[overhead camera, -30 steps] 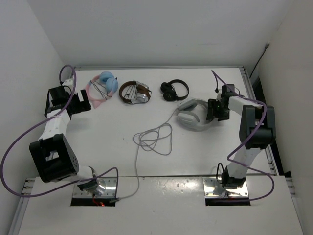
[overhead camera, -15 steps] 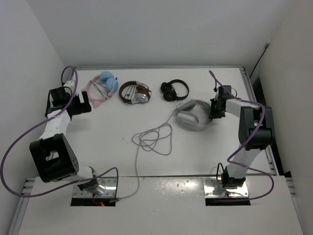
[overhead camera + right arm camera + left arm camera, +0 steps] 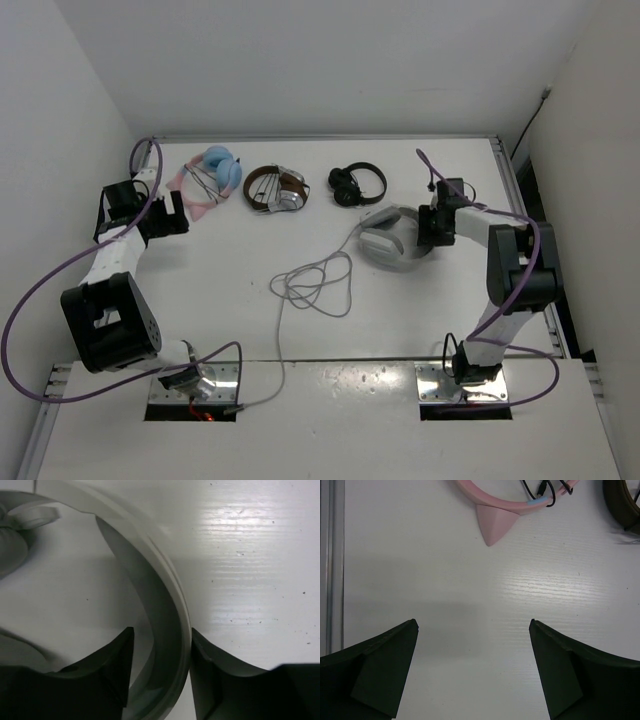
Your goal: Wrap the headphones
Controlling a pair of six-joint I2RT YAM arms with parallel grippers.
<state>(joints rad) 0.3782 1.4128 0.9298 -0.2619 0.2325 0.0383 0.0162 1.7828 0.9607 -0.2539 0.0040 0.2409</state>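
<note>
Now, headphones (image 3: 392, 236): the white pair lies on the table (image 3: 220, 300), right of centre and nearer me than the black pair (image 3: 357, 183).
Cable (image 3: 318, 283): thin and grey, in loose loops left of the earcups, with one strand running to the near edge. Only the top camera shows me this.
Right gripper (image 3: 432, 228): sits at the right side of the headphones. From above I cannot judge the jaws.
Right wrist camera: the headband (image 3: 160, 595) passes between my fingers (image 3: 100, 680), with a gap between the inner finger and the band. I read that as not clamped on it.
Left gripper (image 3: 473, 625): jaws wide apart over bare table, holding nothing.
Left wrist camera: the pink-and-blue pair (image 3: 492, 525) lies ahead of the fingertips, apart from them.
Far row, top camera: the brown-and-silver pair (image 3: 277, 187) lies between the pink-and-blue pair and the black pair.
</note>
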